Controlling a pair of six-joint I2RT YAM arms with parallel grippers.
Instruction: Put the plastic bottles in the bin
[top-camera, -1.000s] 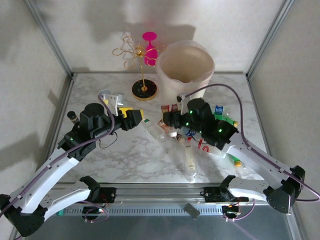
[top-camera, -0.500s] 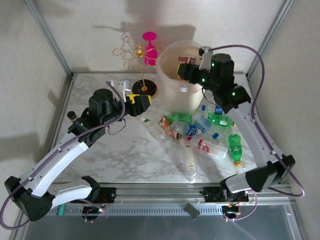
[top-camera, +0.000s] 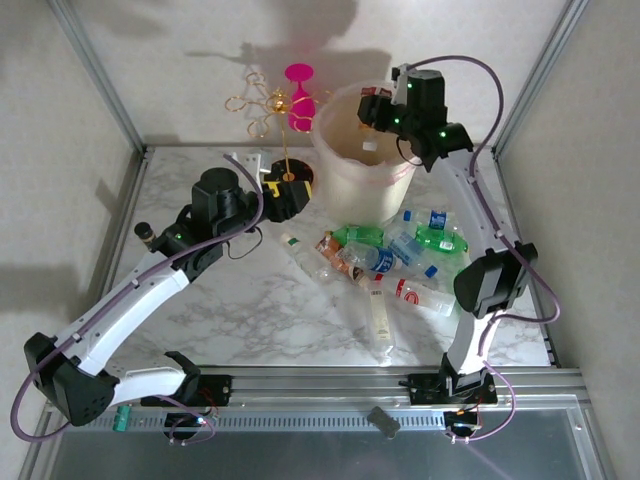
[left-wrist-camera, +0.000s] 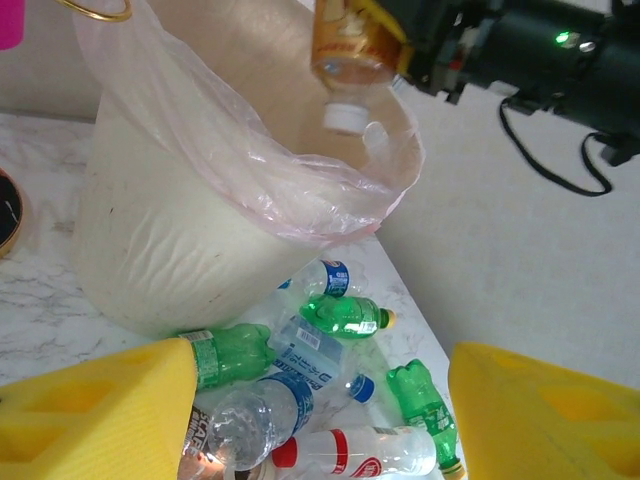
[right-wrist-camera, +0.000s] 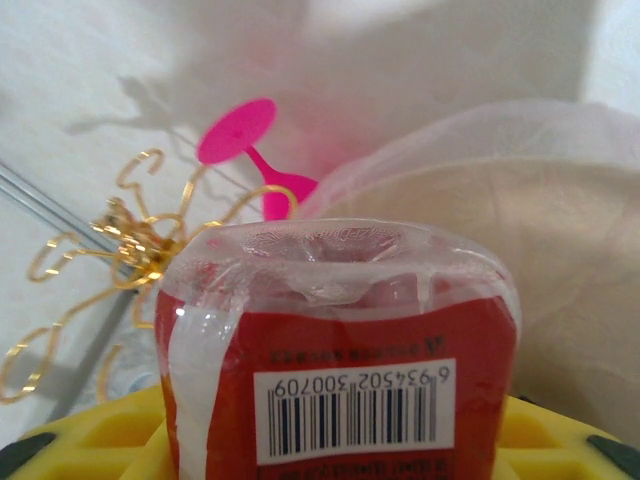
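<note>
Overhead, the right gripper (top-camera: 381, 106) clamps a red-labelled bottle (left-wrist-camera: 348, 45), cap down, above the mouth of the bin (top-camera: 345, 190), near its twelve o'clock rim. At about nine o'clock of the bin the left gripper (top-camera: 284, 194) hangs with jaws spread and nothing between them. More bottles (top-camera: 385, 255) lie heaped on the marble table (top-camera: 250, 300) at the bin's six o'clock, just beside its foot.

The top view looks down from the near side. Both wrist views closely share the bin (left-wrist-camera: 150, 250).
</note>
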